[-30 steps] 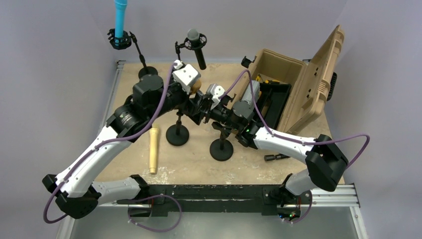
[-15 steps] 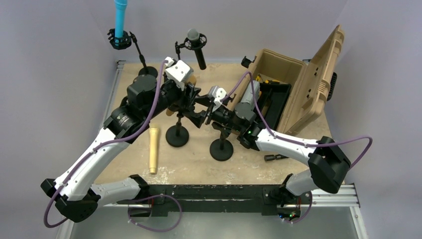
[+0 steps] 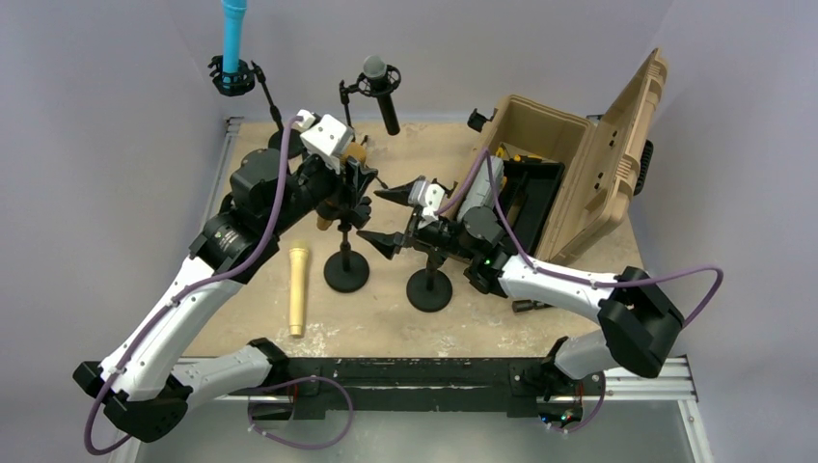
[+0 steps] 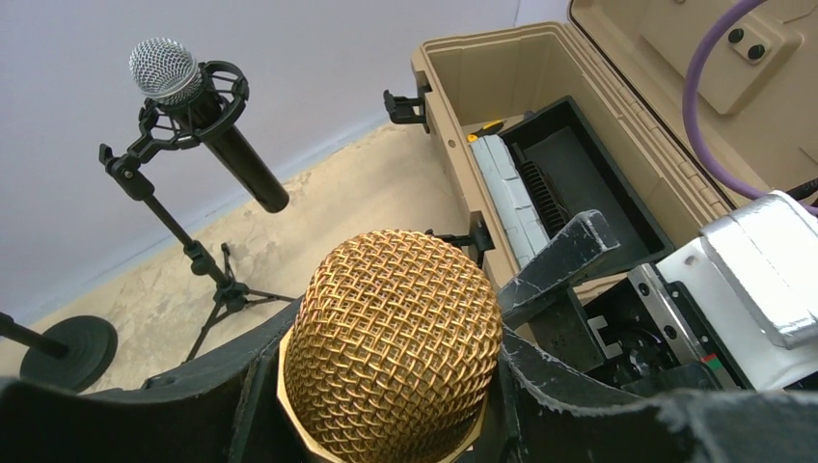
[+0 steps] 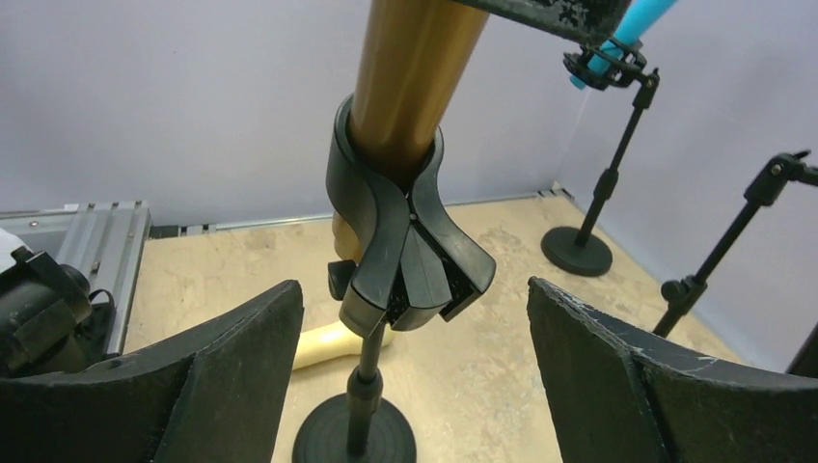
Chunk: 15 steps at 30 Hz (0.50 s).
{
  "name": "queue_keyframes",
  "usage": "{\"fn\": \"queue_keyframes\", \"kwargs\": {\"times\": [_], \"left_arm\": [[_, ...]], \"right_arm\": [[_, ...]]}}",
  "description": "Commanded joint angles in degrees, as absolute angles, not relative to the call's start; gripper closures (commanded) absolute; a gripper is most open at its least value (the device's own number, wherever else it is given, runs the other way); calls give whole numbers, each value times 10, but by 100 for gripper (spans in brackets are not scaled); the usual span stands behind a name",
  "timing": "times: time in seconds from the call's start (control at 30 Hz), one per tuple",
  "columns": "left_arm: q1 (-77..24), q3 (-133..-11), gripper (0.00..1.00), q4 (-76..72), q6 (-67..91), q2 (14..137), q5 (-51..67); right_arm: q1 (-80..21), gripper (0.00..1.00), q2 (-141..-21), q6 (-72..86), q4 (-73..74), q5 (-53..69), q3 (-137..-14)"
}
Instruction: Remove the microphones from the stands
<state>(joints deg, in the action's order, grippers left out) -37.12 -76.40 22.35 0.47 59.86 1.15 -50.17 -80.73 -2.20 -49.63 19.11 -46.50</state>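
Gold mesh-domed microphone [image 4: 391,347] between black fingers [image 4: 579,397]

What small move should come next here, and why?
Probably close the right gripper on the clip to steady the stand: its jaws stand open either side of the clip, the gold microphone sits in it, and the left gripper is shut on the microphone's head.

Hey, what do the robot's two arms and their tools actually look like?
Both the left arm and right arm have white shells between bulky black joints, each trailing a loose purple cable. The left tool and right tool have black, wedge-shaped fingers with scuffed, whitish edges.
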Motion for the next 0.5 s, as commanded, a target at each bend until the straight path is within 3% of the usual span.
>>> {"fn": "queue_keyframes", "kwargs": {"times": [0.0,0.47], "left_arm": [[-360,-760,100,189,30,580,37],[-352,-760,100,194,30,577,55]], "right_arm": [[-501,16,-829,-48,-553,223,-486],[-501,24,-878,-47,-553,246,-533]]}}
